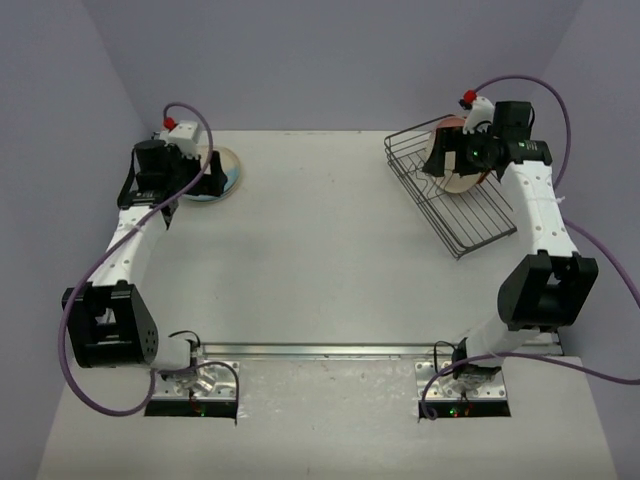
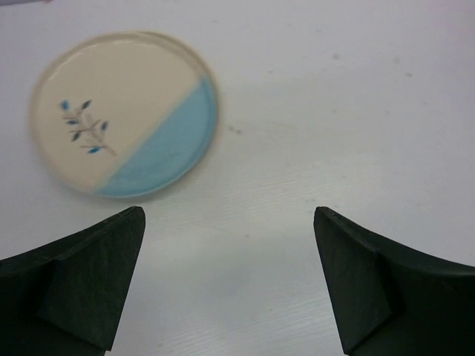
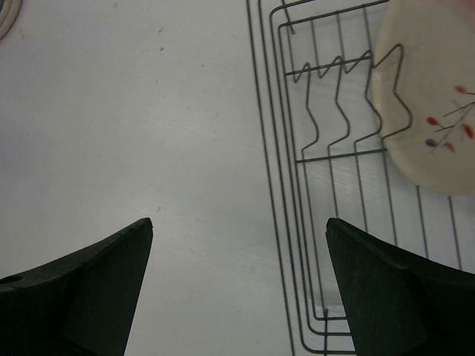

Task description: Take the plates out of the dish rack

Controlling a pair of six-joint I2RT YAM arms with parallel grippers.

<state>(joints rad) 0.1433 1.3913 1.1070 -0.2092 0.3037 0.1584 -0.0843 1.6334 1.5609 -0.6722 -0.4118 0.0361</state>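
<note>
A round, glazed plate (image 2: 122, 115) lies flat on the tabletop (image 1: 320, 240) near its far left corner. The plate is cream with a straight-edged light-blue segment, and a small sprig with blue and dark leaves is painted on the cream part. The left end effector (image 2: 228, 215) hangs over bare tabletop just beside this plate, its two dark, matte, wedge-shaped fingers (image 2: 89, 282) spread wide apart and holding nothing.

The dish rack (image 3: 341, 156), a rectangular basket of thin dark wire with zigzag dividers, sits askew at the far right corner. A second plate (image 3: 430, 81) stands in it, smooth and cream with a red-leaved sprig, and a divider wire crosses its edge. The right end effector (image 3: 239, 222) is above the rack's rim, its jaws wide apart and empty. The tabletop is white and faintly grained.
</note>
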